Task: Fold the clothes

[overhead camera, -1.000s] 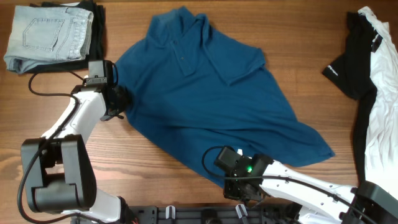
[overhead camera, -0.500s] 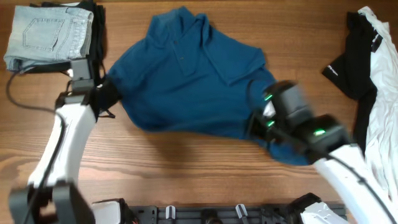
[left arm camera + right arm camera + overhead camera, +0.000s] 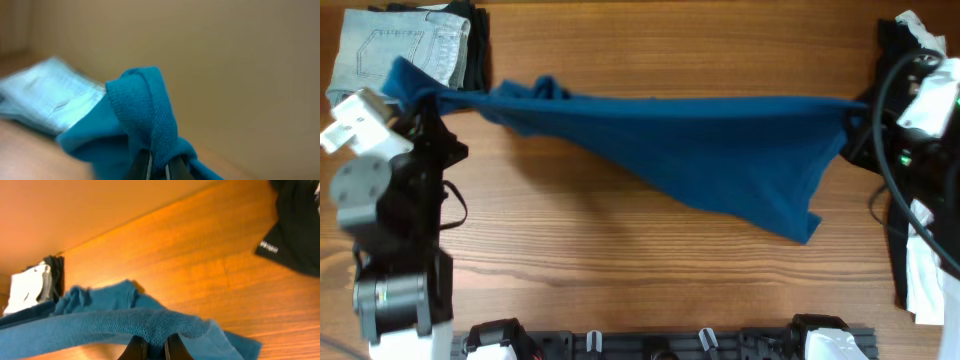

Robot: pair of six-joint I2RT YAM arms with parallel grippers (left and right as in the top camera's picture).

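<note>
A blue polo shirt (image 3: 700,145) hangs stretched in the air across the table between my two grippers. My left gripper (image 3: 408,88) is shut on its left end, raised high at the far left; the pinched fabric (image 3: 150,120) bunches over the gripper (image 3: 158,169) in the left wrist view. My right gripper (image 3: 855,112) is shut on its right end at the far right; the cloth (image 3: 150,322) drapes over the gripper (image 3: 155,350) in the right wrist view. The shirt's lower part sags to a point at lower right.
Folded light jeans (image 3: 395,50) on a dark garment lie at the back left, also in the left wrist view (image 3: 47,97). A black and white clothes pile (image 3: 920,150) lies along the right edge, with black cloth (image 3: 295,225) in the right wrist view. The wooden table (image 3: 620,270) lies below.
Both grippers have lifted and pulled apart, left going left and right going far right. The shirt has gone from lying spread on the table to hanging stretched between them.
</note>
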